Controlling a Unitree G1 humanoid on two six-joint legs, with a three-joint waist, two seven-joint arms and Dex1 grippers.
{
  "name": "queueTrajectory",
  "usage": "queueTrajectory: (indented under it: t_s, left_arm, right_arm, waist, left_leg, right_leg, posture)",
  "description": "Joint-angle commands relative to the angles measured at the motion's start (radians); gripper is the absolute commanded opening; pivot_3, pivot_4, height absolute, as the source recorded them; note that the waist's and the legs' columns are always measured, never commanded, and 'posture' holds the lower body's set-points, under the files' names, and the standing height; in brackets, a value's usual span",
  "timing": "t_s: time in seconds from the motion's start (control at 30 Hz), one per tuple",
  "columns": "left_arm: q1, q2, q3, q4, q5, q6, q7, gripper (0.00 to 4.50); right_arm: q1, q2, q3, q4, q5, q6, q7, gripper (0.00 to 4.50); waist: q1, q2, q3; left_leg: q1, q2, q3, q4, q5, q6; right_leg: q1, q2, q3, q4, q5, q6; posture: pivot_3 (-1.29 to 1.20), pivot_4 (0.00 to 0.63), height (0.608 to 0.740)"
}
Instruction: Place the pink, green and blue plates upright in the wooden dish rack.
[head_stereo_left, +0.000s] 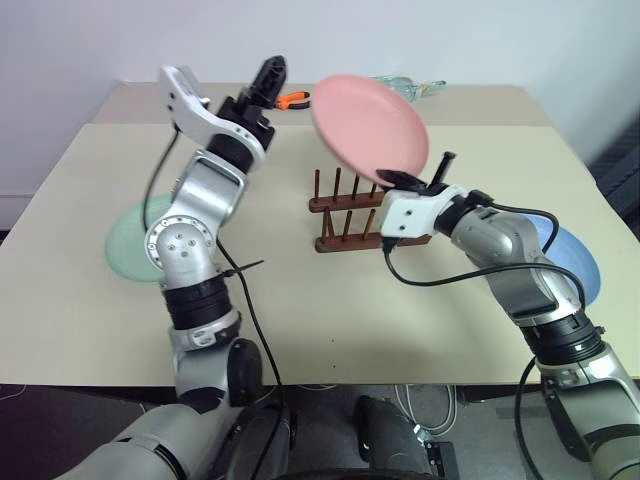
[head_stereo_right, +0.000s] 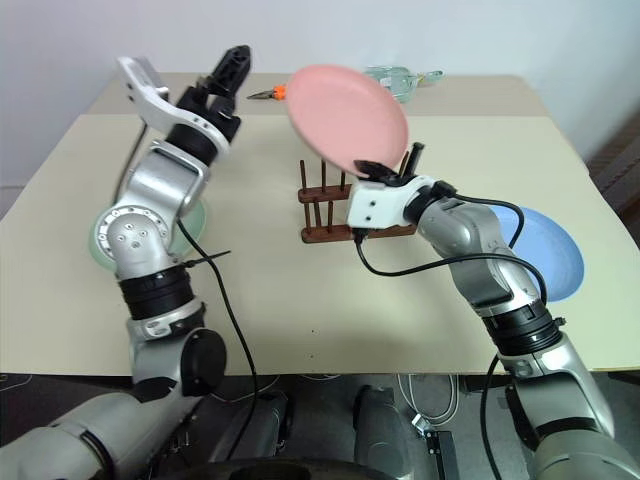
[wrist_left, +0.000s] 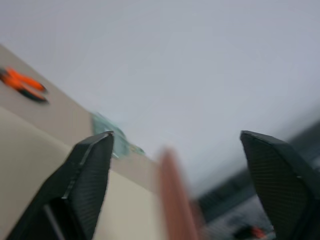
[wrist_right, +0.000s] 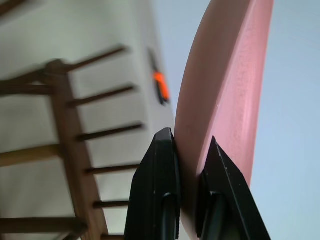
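Two plates are partly hidden on the surface (head_stereo_left: 330, 330): the green plate (head_stereo_left: 125, 245) by the left arm, the blue plate (head_stereo_right: 545, 250) by the right arm. The pink plate (head_stereo_left: 370, 128) is held tilted above the wooden dish rack (head_stereo_left: 345, 215), pinched at its lower rim by the right gripper (wrist_right: 187, 150). The left gripper (wrist_left: 180, 145) is raised beyond, its jaws wide with nothing between them.

The left arm rises at the frame's left, forearm angled up toward upper centre, its left hand (head_stereo_left: 270, 72) lifted with fingers (wrist_left: 85, 175) spread wide. The right arm reaches in from lower right; its right hand (head_stereo_left: 425, 172) pinches the pink plate (head_stereo_left: 370, 125) at its rim.
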Motion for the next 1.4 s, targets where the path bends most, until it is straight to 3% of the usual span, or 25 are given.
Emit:
queueTrajectory:
  t_s: [0.03, 0.17, 0.27, 0.47, 0.87, 0.9, 0.93, 1.03, 1.07, 1.2, 1.27, 1.4]
  left_arm:
    - [0.113, 0.168, -0.175, -0.024, 0.228, -0.081, -0.217, 4.06]
    - [0.276, 0.334, -0.322, -0.02, 0.36, -0.165, -0.486, 4.06]
    - [0.394, 0.428, -0.398, -0.039, 0.403, -0.204, -0.681, 4.06]
    - [0.536, 0.493, -0.436, -0.127, 0.382, -0.188, -0.873, 4.06]
    - [0.554, 0.467, -0.413, -0.183, 0.363, -0.131, -0.918, 4.06]
    - [0.555, 0.467, -0.412, -0.185, 0.364, -0.13, -0.919, 4.1]
    - [0.557, 0.467, -0.412, -0.187, 0.365, -0.126, -0.919, 4.1]
    - [0.563, 0.458, -0.398, -0.19, 0.354, -0.109, -0.913, 4.1]
    - [0.559, 0.448, -0.386, -0.178, 0.358, -0.104, -0.891, 4.3]
    - [0.538, 0.402, -0.332, -0.118, 0.412, -0.142, -0.793, 4.3]
    - [0.5, 0.353, -0.267, -0.051, 0.462, -0.164, -0.652, 4.3]
    - [0.39, 0.272, -0.062, 0.084, 0.545, -0.157, -0.28, 4.5]
  right_arm:
    - [-0.009, 0.108, -0.249, -0.183, 0.429, 0.309, 0.053, 0.0]
    - [-0.038, 0.177, -0.455, -0.264, 0.826, 0.625, 0.023, 0.0]
    - [-0.055, 0.184, -0.529, -0.269, 0.973, 0.75, -0.036, 0.0]
    - [-0.035, 0.169, -0.538, -0.26, 1.042, 0.814, -0.113, 0.0]
    - [0.027, 0.089, -0.453, -0.142, 0.983, 0.786, -0.084, 0.0]
    - [0.031, 0.084, -0.447, -0.139, 0.98, 0.783, -0.081, 0.82]
    - [0.036, 0.073, -0.432, -0.138, 0.958, 0.766, -0.077, 1.12]
    - [0.046, 0.036, -0.384, -0.149, 0.859, 0.664, -0.065, 2.65]
    - [0.043, 0.026, -0.374, -0.147, 0.819, 0.619, -0.072, 3.11]
    - [0.01, -0.013, -0.358, -0.128, 0.683, 0.463, -0.104, 3.11]
    - [-0.019, -0.042, -0.346, -0.12, 0.614, 0.372, -0.105, 3.11]
    - [-0.076, -0.074, -0.258, -0.179, 0.558, 0.246, -0.013, 4.46]
  waist:
    - [-0.004, 0.001, 0.0]
    - [0.003, 0.002, 0.0]
    - [0.003, 0.004, 0.001]
    - [-0.003, 0.007, 0.001]
    - [-0.003, 0.007, 0.001]
    - [-0.003, 0.007, 0.001]
    - [-0.003, 0.007, 0.001]
    - [-0.003, 0.007, 0.001]
    - [-0.003, 0.007, 0.001]
    - [-0.002, 0.007, 0.001]
    - [-0.001, 0.007, 0.001]
    - [-0.005, 0.006, 0.001]
  left_leg:
    - [0.0, 0.0, 0.0, 0.0, 0.0, 0.0]
    - [0.0, 0.0, -0.001, 0.0, -0.003, 0.005]
    - [0.0, 0.0, -0.001, -0.001, -0.003, 0.005]
    - [-0.002, 0.001, 0.0, -0.002, -0.003, 0.005]
    - [-0.002, 0.001, 0.0, -0.001, -0.003, 0.005]
    - [-0.002, 0.001, 0.0, -0.001, -0.003, 0.005]
    - [-0.002, 0.001, 0.0, -0.001, -0.003, 0.005]
    - [-0.002, 0.001, 0.0, -0.001, -0.003, 0.005]
    - [-0.002, 0.001, 0.001, -0.001, -0.003, 0.005]
    - [-0.002, 0.001, 0.001, -0.001, -0.003, 0.005]
    - [-0.002, 0.001, 0.001, -0.001, -0.003, 0.005]
    - [-0.001, 0.001, 0.0, -0.001, -0.002, 0.005]
  right_leg:
    - [0.0, 0.0, 0.001, 0.0, 0.0, 0.0]
    - [0.0, 0.001, 0.0, 0.0, 0.0, -0.002]
    - [0.0, 0.0, 0.0, 0.0, -0.001, -0.006]
    - [-0.004, 0.0, 0.0, 0.001, -0.001, -0.006]
    - [-0.003, 0.0, 0.0, 0.001, 0.0, -0.004]
    - [-0.004, 0.0, 0.0, 0.001, 0.001, -0.004]
    - [-0.004, 0.0, 0.0, 0.001, 0.001, -0.003]
    - [-0.004, 0.0, 0.0, 0.001, 0.001, -0.003]
    - [-0.004, 0.0, 0.0, 0.001, 0.001, -0.003]
    - [-0.003, 0.0, 0.0, 0.001, 0.001, -0.002]
    - [-0.003, 0.0, 0.0, 0.001, 0.001, -0.002]
    - [-0.003, 0.0, -0.001, 0.001, 0.001, -0.002]
  posture:
    - [0.0, 0.15, 0.74]
    - [0.0, 0.15, 0.74]
    - [0.0, 0.15, 0.74]
    - [0.0, 0.15, 0.74]
    - [0.0, 0.15, 0.74]
    - [0.0, 0.15, 0.74]
    - [0.0, 0.15, 0.74]
    - [0.0, 0.15, 0.74]
    - [0.0, 0.15, 0.74]
    - [0.0, 0.15, 0.74]
    - [0.0, 0.15, 0.74]
    - [0.0, 0.15, 0.74]
